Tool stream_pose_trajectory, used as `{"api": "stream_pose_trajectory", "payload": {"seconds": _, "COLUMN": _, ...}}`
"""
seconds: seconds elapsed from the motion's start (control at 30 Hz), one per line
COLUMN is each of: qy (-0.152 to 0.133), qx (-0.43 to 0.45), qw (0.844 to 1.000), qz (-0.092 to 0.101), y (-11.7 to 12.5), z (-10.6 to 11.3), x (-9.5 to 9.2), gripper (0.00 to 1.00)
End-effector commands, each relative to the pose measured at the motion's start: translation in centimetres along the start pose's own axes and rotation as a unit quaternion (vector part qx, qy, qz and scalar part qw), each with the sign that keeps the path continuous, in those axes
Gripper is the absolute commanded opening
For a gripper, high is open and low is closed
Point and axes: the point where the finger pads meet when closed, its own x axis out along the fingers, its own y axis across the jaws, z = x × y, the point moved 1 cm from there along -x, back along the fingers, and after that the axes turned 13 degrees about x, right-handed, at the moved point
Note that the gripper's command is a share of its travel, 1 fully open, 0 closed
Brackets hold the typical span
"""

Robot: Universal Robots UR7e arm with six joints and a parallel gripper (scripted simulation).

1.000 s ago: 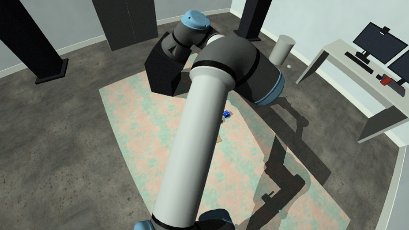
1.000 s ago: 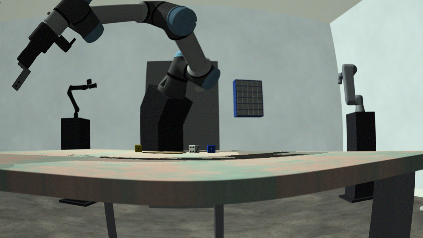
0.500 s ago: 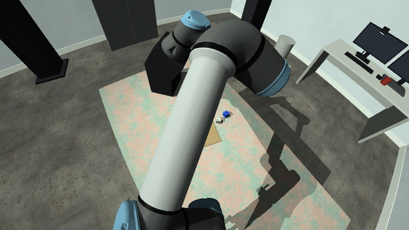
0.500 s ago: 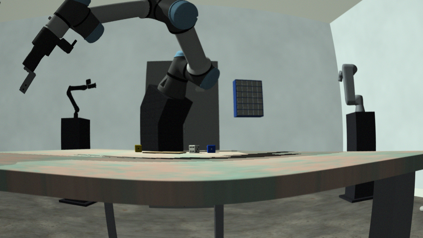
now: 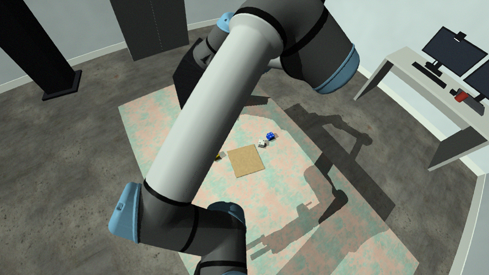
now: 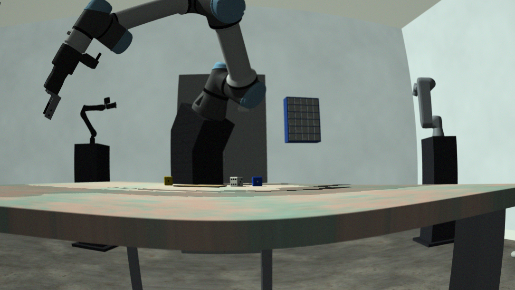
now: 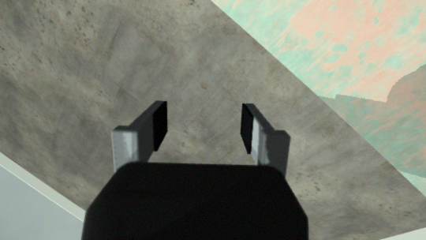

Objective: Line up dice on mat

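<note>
A tan mat (image 5: pixel 245 160) lies flat on the table; it shows as a thin strip in the exterior view (image 6: pixel 199 185). A white die (image 5: pixel 262 142) (image 6: pixel 235 181) and a blue die (image 5: pixel 270 136) (image 6: pixel 256 180) stand on the table just beyond the mat's far corner. A yellow die (image 5: pixel 219 156) (image 6: pixel 168 180) stands at the mat's left side, partly hidden by my arm. My gripper (image 6: pixel 50 106) (image 7: pixel 204 118) is open and empty, high up and far off to the side, over the floor beyond the table edge.
My arm's long white link (image 5: pixel 204 112) crosses over the table's left part. The black robot base (image 6: pixel 199 148) stands behind the dice. A desk with monitors (image 5: pixel 444 87) and black pedestals (image 6: pixel 91 162) stand around the table.
</note>
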Motion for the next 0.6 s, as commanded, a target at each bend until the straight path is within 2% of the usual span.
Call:
{"api": "stream_pose_trajectory", "payload": {"seconds": 0.0, "qy": 0.016, "qx": -0.008, "qw": 1.000, "qz": 0.001, "y": -2.3, "z": -1.7, "x": -0.4, "gripper": 1.00}}
{"api": "stream_pose_trajectory", "payload": {"seconds": 0.2, "qy": 0.048, "qx": -0.022, "qw": 0.999, "qz": 0.005, "y": -6.7, "z": -5.7, "x": -1.3, "gripper": 1.00}}
{"api": "stream_pose_trajectory", "payload": {"seconds": 0.43, "qy": 0.086, "qx": -0.036, "qw": 0.996, "qz": 0.015, "y": -11.6, "z": -11.4, "x": -2.6, "gripper": 1.00}}
{"api": "stream_pose_trajectory", "payload": {"seconds": 0.5, "qy": 0.086, "qx": -0.036, "qw": 0.996, "qz": 0.015, "y": -11.6, "z": -11.4, "x": -2.6, "gripper": 1.00}}
{"api": "stream_pose_trajectory", "payload": {"seconds": 0.57, "qy": 0.096, "qx": -0.039, "qw": 0.994, "qz": 0.019, "y": -12.9, "z": -13.2, "x": -3.0, "gripper": 1.00}}
